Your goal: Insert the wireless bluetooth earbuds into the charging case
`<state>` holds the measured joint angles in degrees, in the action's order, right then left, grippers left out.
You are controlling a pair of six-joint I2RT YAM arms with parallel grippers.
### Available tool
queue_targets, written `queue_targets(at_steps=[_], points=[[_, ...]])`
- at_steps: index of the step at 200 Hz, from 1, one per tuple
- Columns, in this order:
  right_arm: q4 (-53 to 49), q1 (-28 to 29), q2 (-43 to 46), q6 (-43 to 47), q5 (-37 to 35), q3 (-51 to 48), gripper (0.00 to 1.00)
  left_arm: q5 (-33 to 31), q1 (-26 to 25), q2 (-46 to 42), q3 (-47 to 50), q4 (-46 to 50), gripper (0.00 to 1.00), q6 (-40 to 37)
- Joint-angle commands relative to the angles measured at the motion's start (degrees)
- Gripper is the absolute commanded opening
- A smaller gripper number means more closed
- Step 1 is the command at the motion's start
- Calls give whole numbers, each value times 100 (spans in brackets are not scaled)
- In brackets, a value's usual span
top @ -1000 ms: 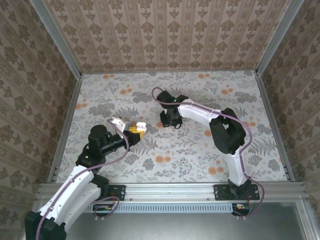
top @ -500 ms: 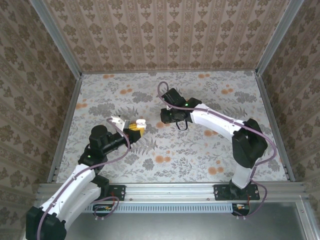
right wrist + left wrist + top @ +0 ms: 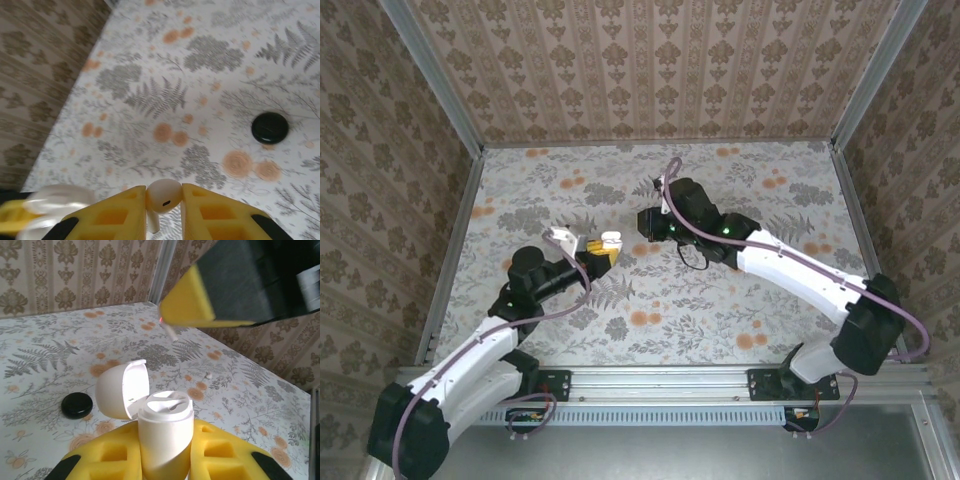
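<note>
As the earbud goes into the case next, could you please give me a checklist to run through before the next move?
1. Lid open: ok. The lid of the charging case is flipped back.
2. Case held: ok. The left gripper is shut on its body, opening upward.
3. Earbud held: ok. The right gripper pinches the white earbud between its fingers.
4. Earbud over the case opening: not ok. In the top view the two grippers are apart.
5. Sockets in the case free: cannot tell from this angle.
</note>
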<state>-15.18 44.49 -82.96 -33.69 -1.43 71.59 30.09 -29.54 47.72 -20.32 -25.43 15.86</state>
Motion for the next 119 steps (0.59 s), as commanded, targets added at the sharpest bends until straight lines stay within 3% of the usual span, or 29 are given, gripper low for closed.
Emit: queue_targets(at_steps=[1,119], points=[[855,208,549,-186,-280,-260,22,-108,-170,234,-318,-623,0,-20],[2001,417,1188,-729,-550,-1119,23,-563,-613,718,-719,-1476,0,241]])
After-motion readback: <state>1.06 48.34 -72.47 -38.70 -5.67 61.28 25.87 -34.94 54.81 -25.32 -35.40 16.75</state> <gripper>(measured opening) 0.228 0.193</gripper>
